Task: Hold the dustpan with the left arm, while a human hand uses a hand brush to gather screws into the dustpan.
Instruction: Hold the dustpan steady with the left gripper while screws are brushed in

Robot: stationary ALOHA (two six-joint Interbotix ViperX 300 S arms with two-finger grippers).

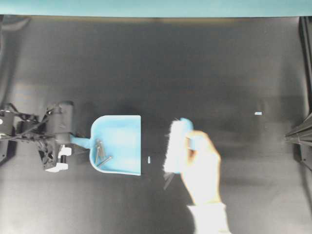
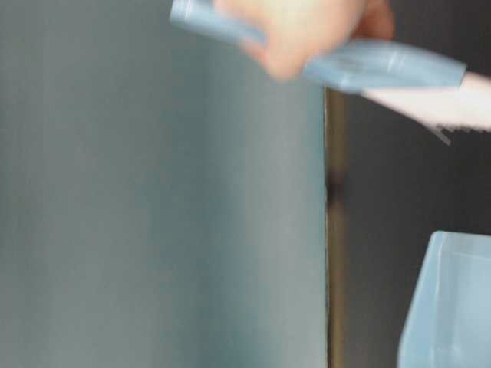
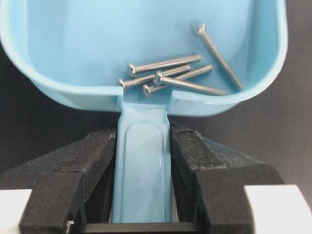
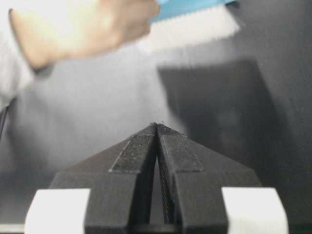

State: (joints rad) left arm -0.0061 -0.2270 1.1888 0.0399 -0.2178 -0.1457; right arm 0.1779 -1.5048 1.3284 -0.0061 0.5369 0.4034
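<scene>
Toward the left edge of the dark table top (image 1: 161, 63), the black left robot gripper with white plastic parts (image 3: 144, 161) has its jaws pressed against both sides of the short flat handle of the light blue plastic dustpan (image 3: 146, 44), holding it. The dustpan lies left of the table's middle with its open mouth facing right, and five thin silver metal screws (image 3: 170, 78) lie bunched at its back wall, near the handle. Just beyond the mouth a tiny pale blue speck (image 1: 149, 159) sits on the table. Farther right, a bare light-skinned human hand in a pale sleeve (image 1: 204, 165) grips the pale blue plastic hand brush (image 1: 176, 146), bristles toward the dustpan. At the right edge, the black pointed right gripper (image 4: 157, 127) has its jaws fully together, empty.
</scene>
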